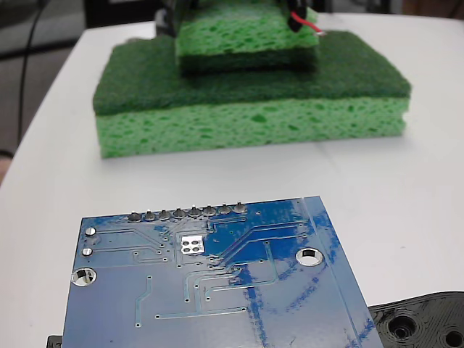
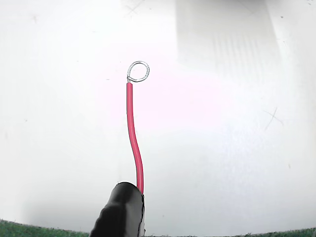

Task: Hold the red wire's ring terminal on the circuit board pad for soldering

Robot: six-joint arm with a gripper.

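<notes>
circuit board (image 1: 217, 290) cropped at bottom edge

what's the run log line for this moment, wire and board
gripper: shut on red wire | ring terminal: over bare table, off circuit board | sponges: behind board

The gripper (image 2: 129, 210) shows as a black tip with jaws closed on the red wire (image 2: 132, 133).

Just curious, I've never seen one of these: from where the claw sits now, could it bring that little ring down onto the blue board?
Probably yes. The claw grips the red wire back over the sponges, and only bare table lies between them and the circuit board. The ring terminal hangs free.
</notes>
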